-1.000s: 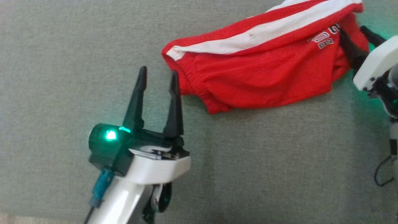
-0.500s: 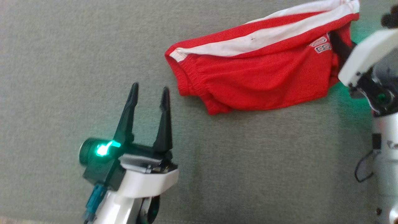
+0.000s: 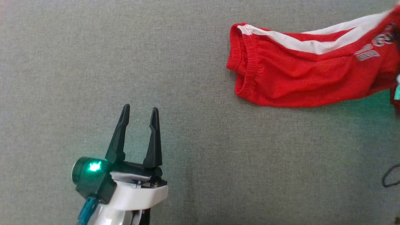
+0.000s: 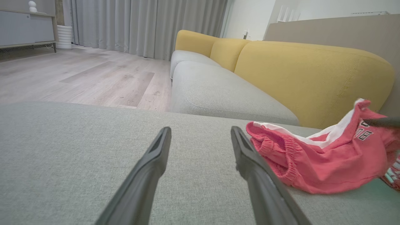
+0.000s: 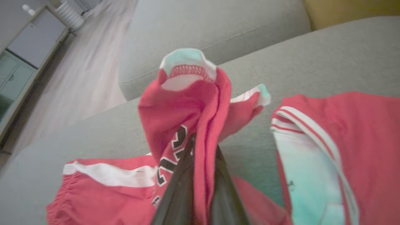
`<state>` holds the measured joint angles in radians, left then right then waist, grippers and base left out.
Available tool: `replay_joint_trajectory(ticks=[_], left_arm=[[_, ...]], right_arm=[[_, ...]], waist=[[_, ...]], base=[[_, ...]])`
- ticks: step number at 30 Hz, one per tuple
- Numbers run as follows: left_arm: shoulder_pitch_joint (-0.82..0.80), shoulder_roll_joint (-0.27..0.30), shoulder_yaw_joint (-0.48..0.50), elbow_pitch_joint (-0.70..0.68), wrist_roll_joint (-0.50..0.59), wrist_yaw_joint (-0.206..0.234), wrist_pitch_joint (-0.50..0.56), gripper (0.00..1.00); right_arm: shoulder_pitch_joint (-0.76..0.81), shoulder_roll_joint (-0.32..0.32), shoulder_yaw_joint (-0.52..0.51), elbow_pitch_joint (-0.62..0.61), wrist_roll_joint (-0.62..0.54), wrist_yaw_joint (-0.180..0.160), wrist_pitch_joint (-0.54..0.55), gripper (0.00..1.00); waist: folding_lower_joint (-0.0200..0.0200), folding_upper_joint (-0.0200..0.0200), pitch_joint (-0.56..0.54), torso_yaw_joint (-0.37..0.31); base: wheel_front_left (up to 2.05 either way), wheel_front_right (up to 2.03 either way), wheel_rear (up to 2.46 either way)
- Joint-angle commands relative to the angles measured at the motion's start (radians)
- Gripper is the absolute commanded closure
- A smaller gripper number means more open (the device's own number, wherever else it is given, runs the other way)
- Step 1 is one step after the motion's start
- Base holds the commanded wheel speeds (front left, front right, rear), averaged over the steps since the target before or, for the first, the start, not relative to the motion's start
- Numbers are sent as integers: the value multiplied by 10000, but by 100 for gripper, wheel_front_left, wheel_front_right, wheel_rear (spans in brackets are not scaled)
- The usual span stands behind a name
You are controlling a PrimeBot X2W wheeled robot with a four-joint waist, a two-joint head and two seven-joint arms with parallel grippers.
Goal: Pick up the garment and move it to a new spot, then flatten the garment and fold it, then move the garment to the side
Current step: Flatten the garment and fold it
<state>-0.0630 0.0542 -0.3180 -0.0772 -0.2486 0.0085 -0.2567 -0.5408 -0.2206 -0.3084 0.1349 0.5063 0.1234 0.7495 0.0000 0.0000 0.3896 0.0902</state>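
Observation:
The garment (image 3: 297, 78) is a pair of red shorts with a white side stripe and a printed number, lying on the grey cushion (image 3: 200, 150) at the upper right. My right gripper (image 5: 203, 147) is shut on its leg end, and that bunched cloth stands up above the cushion. The waistband end (image 4: 275, 147) rests on the cushion. One dark right finger (image 4: 381, 122) shows against the raised cloth. My left gripper (image 3: 140, 108) is open and holds nothing at the lower left, well apart from the garment. In the left wrist view the left gripper (image 4: 200, 129) points past the waistband's left side.
Another red cloth with white stripes (image 5: 343, 140) lies on the cushion to the right of the held end. A yellow sofa back (image 4: 312, 75) and a grey seat (image 4: 218, 93) stand beyond. Wooden floor (image 4: 78, 78) lies to the left. A dark cable (image 3: 389, 178) hangs at the right edge.
My right gripper has shut on the garment's leg end and drawn it up and to the right. The left gripper, still open, has sunk lower in the head view.

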Motion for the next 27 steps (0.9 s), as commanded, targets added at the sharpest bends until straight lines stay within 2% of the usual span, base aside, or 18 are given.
replay_joint_trajectory(ticks=[1,5,9,11,15,16,18,26,27], left_arm=[[109,-35,291,-237,-76,-23,-51,0],[294,-37,374,-173,-147,15,-51,0],[378,-38,405,-125,-155,25,-51,0],[365,-38,350,-121,-189,54,-51,0],[366,-38,144,-27,-292,121,-51,0],[429,-38,82,19,-331,180,-51,0],[517,-38,40,53,-353,222,-51,0],[792,-39,-31,170,-358,287,-51,0],[805,-39,-30,184,-361,295,-51,0]], right_arm=[[-35,139,374,-726,67,73,182,100],[249,972,1203,-1592,46,73,630,100],[516,1609,1961,-1650,-86,73,616,100],[648,1686,2296,-1270,-64,73,241,100],[675,1699,3147,81,671,73,-1337,100],[526,1700,3573,733,976,73,-2048,100],[346,1701,3947,1278,1331,73,-2603,100],[-444,1702,4902,2715,2004,73,-3853,100],[-507,1702,5013,2828,2055,73,-3930,68]], waist=[[0,0,-82,20],[0,0,-266,88],[0,0,-427,301],[0,0,-504,467],[0,0,-715,825],[0,0,-816,953],[0,0,-903,1055],[0,0,-1150,1184],[0,0,-1171,1180]], base=[[0,0,0],[0,0,0],[0,0,0],[0,0,0],[0,0,0],[0,0,0],[0,0,0],[0,0,0],[0,0,0]])
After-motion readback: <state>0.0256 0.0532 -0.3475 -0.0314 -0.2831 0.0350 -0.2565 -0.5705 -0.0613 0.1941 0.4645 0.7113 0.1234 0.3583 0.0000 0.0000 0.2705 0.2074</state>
